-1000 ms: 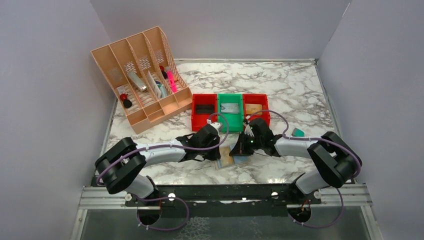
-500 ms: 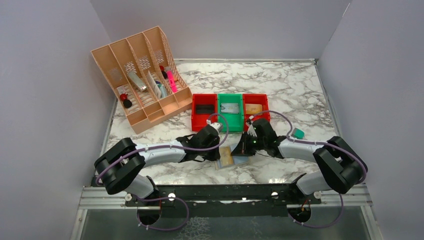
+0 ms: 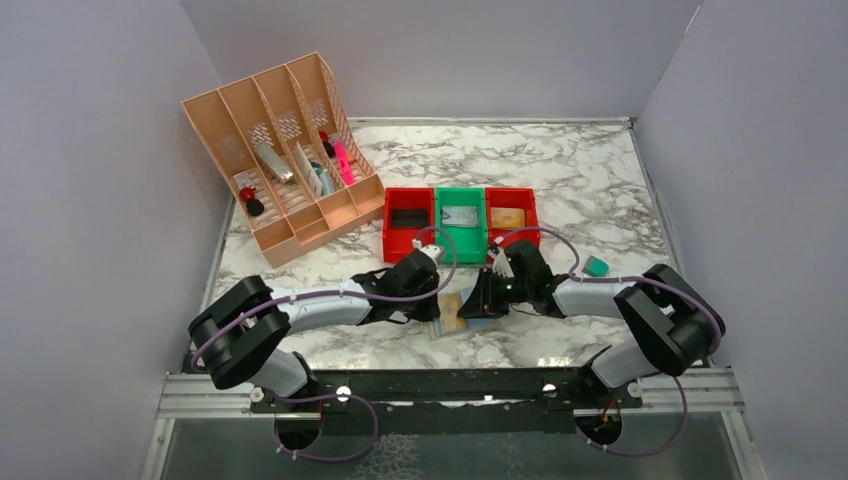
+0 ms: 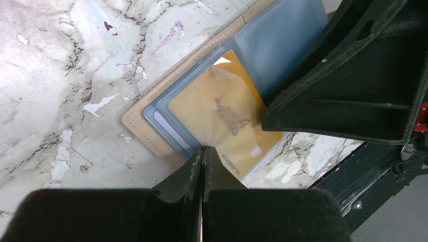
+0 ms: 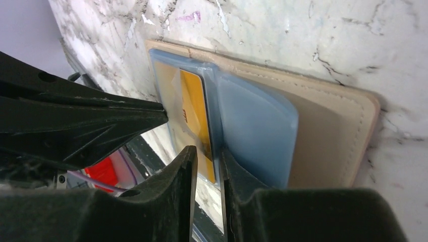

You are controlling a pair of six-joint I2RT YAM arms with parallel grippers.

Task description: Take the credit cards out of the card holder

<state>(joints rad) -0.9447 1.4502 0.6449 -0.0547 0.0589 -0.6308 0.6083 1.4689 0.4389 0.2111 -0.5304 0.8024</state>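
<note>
The card holder (image 3: 458,316) lies open on the marble between both grippers, tan outside (image 5: 323,136) with blue-grey sleeves (image 5: 257,131) inside. A yellow credit card (image 4: 222,116) sits in a clear sleeve. My left gripper (image 4: 203,149) is shut, its tips resting on the near edge of that sleeve (image 3: 432,302). My right gripper (image 5: 207,151) comes in from the other side (image 3: 478,298). Its jaws stand a narrow gap apart, with the sleeve's edge and the yellow card (image 5: 194,111) in the gap.
Just behind the grippers stand a red bin (image 3: 408,237), a green bin (image 3: 460,240) and another red bin (image 3: 512,236), each with a card in it. A peach file organiser (image 3: 285,150) stands back left. A small teal object (image 3: 597,265) lies behind the right arm.
The right gripper's jaws were shut and have parted slightly. The right wrist has shifted a little left over the holder. The left gripper has stayed put.
</note>
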